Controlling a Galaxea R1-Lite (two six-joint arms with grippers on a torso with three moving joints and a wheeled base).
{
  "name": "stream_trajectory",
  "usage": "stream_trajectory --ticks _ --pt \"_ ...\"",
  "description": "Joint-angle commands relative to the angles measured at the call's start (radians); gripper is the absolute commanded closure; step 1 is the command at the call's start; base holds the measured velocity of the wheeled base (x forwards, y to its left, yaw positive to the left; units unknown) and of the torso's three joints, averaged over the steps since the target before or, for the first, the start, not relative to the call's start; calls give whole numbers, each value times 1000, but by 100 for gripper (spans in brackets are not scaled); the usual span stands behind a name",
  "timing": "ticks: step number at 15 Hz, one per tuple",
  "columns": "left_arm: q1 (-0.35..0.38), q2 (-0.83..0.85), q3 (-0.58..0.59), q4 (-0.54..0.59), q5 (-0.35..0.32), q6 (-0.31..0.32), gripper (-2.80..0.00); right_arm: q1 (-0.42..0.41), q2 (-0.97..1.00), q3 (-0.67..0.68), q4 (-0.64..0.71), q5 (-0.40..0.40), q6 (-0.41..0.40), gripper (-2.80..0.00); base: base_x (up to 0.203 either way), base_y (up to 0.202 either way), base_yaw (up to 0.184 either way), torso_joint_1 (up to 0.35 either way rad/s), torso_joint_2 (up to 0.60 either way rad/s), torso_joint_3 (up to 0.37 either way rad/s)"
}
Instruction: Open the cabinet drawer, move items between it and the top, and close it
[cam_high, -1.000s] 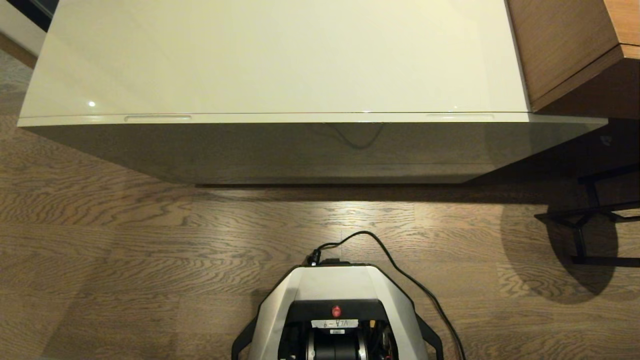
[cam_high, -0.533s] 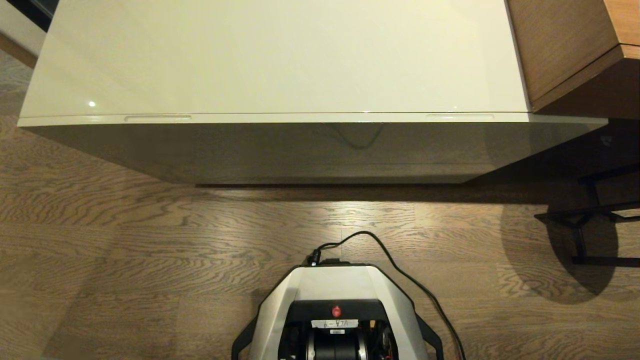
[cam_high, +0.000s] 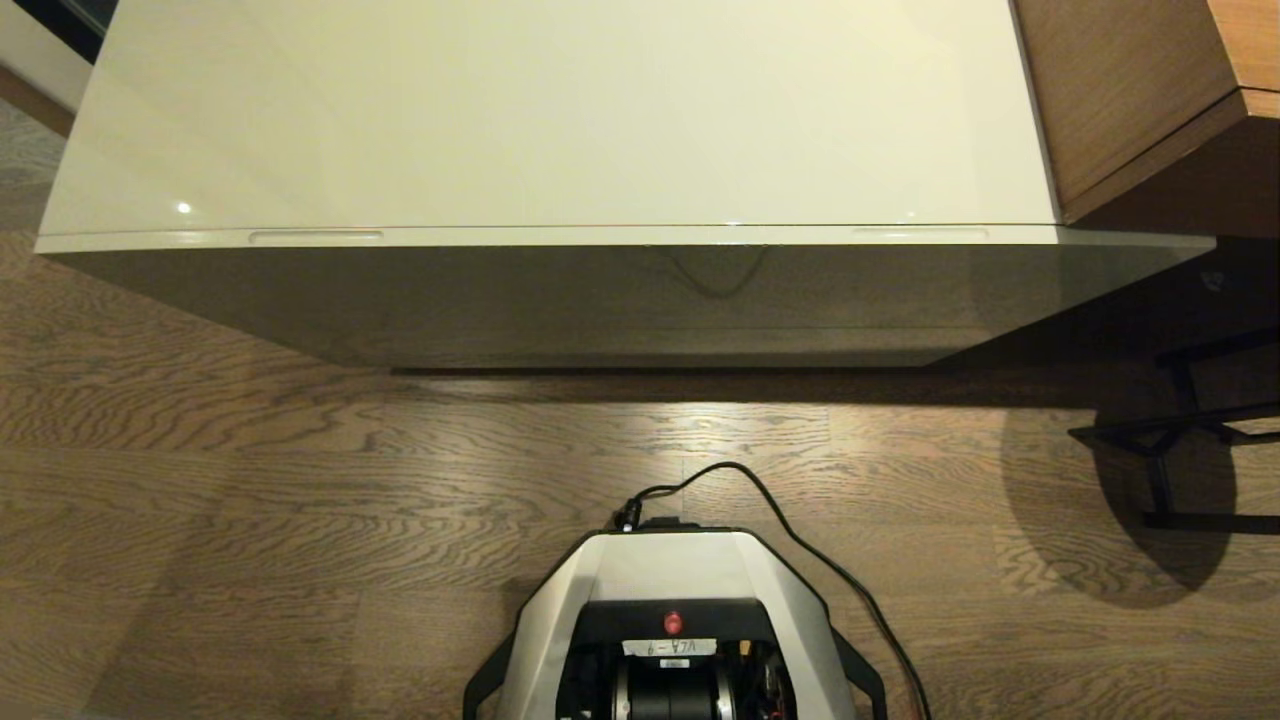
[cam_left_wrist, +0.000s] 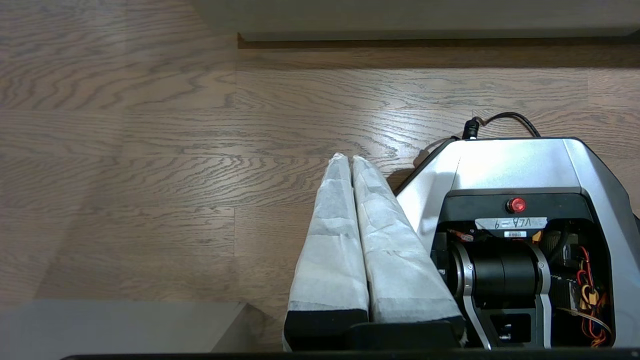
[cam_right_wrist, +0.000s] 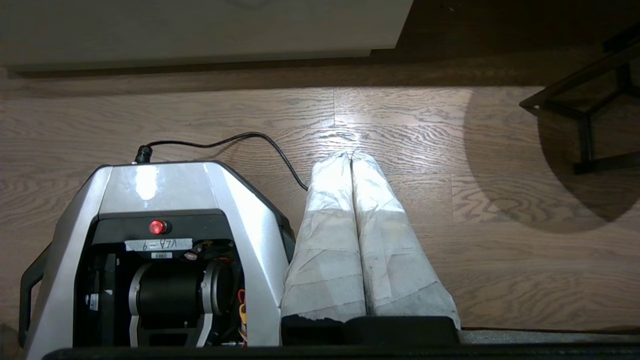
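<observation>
Nothing is moving since the earlier frames. Both arms are hanging parked beside the base (cam_high: 672, 610), left gripper (cam_left_wrist: 349, 162) and right gripper (cam_right_wrist: 349, 159) pointing floorward, fingers closed on nothing. At 12 o'clock the drawer (cam_high: 620, 300) is sitting shut under the bare top (cam_high: 560, 120), its 2 slots (cam_high: 315, 237) awaiting a pull.
</observation>
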Motion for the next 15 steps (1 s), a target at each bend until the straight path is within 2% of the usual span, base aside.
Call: stream_trajectory --ticks 1,15 --pt "-1 2 0 0 0 0 0 0 1 2 -1 0 0 0 0 0 0 0 0 0" --pt "-1 2 0 0 0 0 0 1 1 2 -1 0 0 0 0 0 0 0 0 0"
